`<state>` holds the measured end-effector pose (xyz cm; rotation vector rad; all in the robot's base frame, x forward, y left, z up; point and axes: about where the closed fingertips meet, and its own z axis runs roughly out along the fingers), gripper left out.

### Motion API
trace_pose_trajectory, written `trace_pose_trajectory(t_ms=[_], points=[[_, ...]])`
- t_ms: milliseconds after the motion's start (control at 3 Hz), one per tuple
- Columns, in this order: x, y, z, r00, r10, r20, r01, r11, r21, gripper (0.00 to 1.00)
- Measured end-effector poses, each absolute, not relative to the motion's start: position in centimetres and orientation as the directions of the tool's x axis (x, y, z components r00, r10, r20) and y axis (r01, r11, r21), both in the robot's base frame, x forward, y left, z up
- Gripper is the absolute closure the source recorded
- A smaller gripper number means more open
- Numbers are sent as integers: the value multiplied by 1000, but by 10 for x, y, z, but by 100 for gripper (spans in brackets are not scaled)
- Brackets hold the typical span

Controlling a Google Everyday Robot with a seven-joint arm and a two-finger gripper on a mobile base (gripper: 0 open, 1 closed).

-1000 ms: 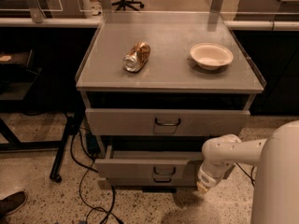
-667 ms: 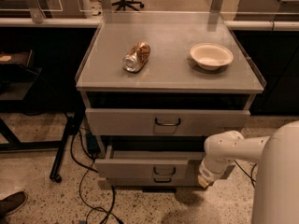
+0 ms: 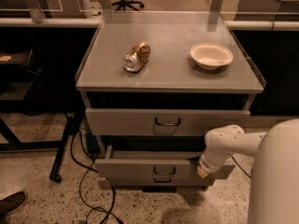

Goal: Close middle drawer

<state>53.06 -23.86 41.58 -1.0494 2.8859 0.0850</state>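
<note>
The middle drawer (image 3: 135,168) is a low, wide grey drawer with a small dark wire handle (image 3: 163,171). It stands pulled out from the grey cabinet, below the taller-fronted drawer (image 3: 126,122). My gripper (image 3: 202,172) sits at the end of the white arm (image 3: 224,143), right against the right end of the middle drawer's front panel. A narrower drawer front with its own handle (image 3: 162,180) shows just under the middle drawer.
On the cabinet top (image 3: 168,73) lie a crushed can (image 3: 136,57) on its side and a white bowl (image 3: 211,55). Black cables (image 3: 81,171) trail over the speckled floor at the left. A black stand leg (image 3: 65,143) is beside the cabinet, and a shoe (image 3: 11,203) is at the bottom left.
My gripper has moved slightly up and left, closer against the middle drawer's right front. The drawer looks about as far out as before.
</note>
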Motion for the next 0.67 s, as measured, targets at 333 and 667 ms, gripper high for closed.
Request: trace_pose_trajectory(t_ms=[333, 667], points=[[532, -239, 416, -765, -639, -86, -643, 766, 27, 84], [532, -239, 416, -765, -639, -86, -643, 766, 27, 61]])
